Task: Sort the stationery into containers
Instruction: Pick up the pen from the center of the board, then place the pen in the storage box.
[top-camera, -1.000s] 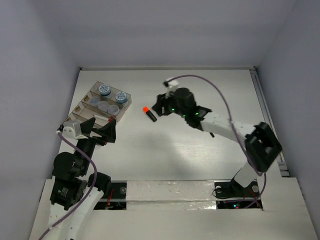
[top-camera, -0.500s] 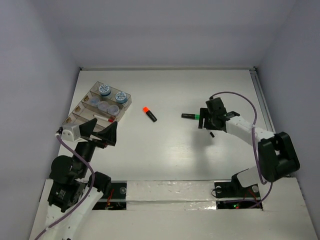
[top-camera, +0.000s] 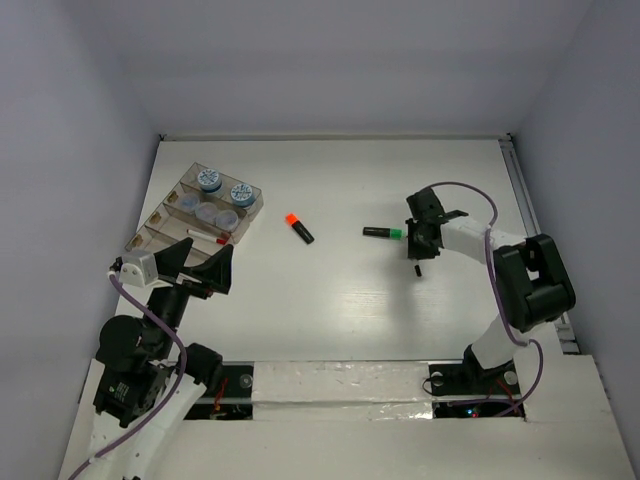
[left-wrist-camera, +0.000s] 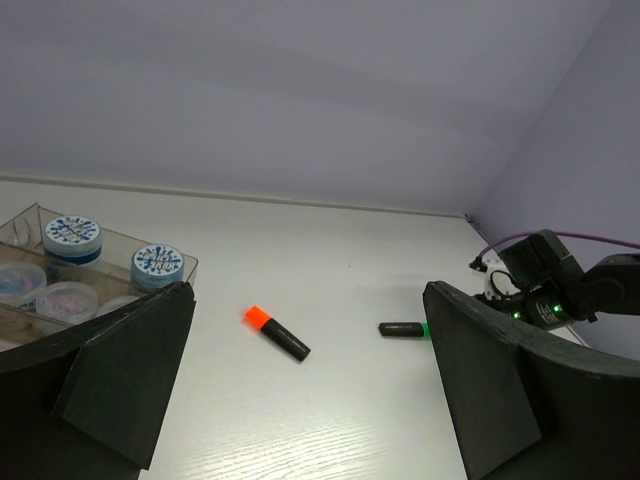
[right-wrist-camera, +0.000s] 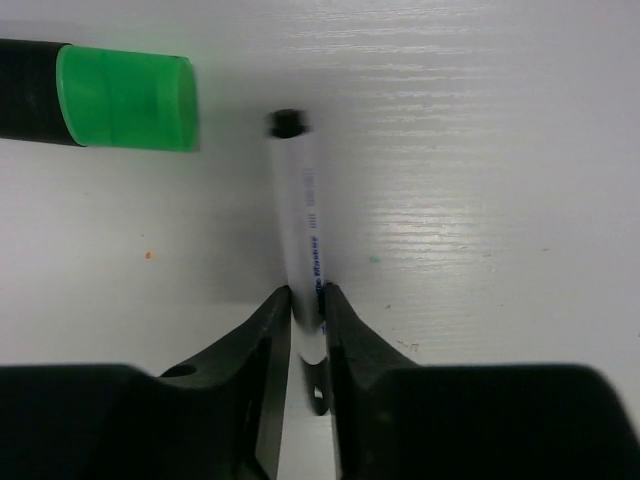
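My right gripper (top-camera: 418, 246) is low over the table at centre right, shut on a thin white pen (right-wrist-camera: 303, 225) with a black cap. The pen lies between the pads (right-wrist-camera: 268, 335) in the right wrist view. A green/black highlighter (top-camera: 382, 232) lies just left of it and also shows in the right wrist view (right-wrist-camera: 120, 98). An orange/black highlighter (top-camera: 299, 228) lies mid-table. The clear organiser tray (top-camera: 160, 222) at the left holds blue-topped jars (top-camera: 209, 180) and a pen. My left gripper (top-camera: 196, 266) is open and empty, just in front of the tray.
The left wrist view shows the orange highlighter (left-wrist-camera: 277, 333), the green one (left-wrist-camera: 403, 328), the tray's corner (left-wrist-camera: 185, 263) and the right arm (left-wrist-camera: 545, 290). White walls enclose the table on three sides.
My right arm swung from beside the orange highlighter to the right and came down with its jaws on the white pen. My left gripper drew back slightly toward its base.
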